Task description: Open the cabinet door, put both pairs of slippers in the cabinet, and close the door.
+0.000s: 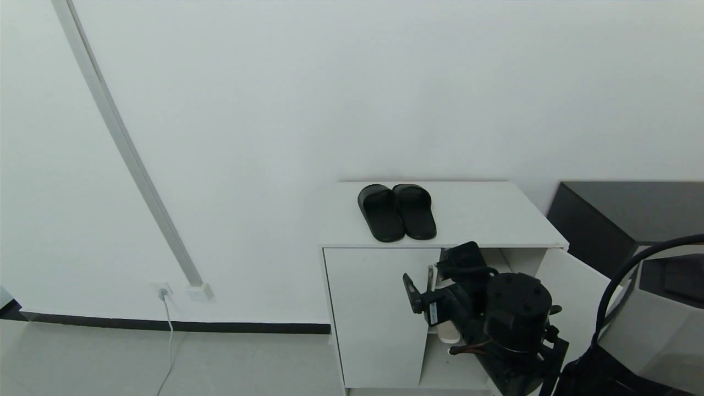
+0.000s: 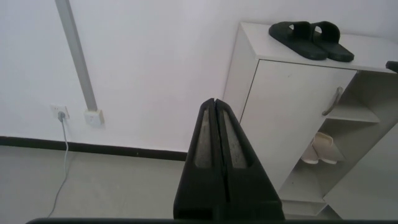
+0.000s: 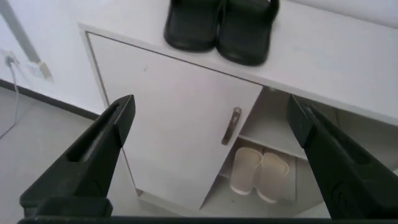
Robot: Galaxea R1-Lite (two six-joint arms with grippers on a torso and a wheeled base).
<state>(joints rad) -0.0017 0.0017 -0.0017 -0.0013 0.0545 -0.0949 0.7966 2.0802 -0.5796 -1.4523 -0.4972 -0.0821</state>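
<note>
A pair of black slippers [image 1: 397, 212] [image 2: 311, 40] [image 3: 221, 25] lies side by side on top of the white cabinet [image 1: 484, 212]. The cabinet's left door [image 1: 379, 313] is closed and carries a metal handle [image 3: 231, 126] [image 2: 334, 101]. Its right door [image 1: 572, 286] stands swung open. A pair of white slippers [image 3: 258, 174] [image 2: 323, 148] rests on a shelf inside. My right gripper [image 1: 434, 275] [image 3: 210, 106] hangs open in front of the handle, a little below the cabinet top, holding nothing. My left gripper [image 2: 214, 106] is shut and empty, off to the cabinet's left.
A dark box [image 1: 627, 214] stands to the right of the cabinet. A wall socket with a cable [image 1: 163, 291] and a slanted cable duct [image 1: 126, 148] are on the wall at left. Open floor [image 1: 165, 363] lies left of the cabinet.
</note>
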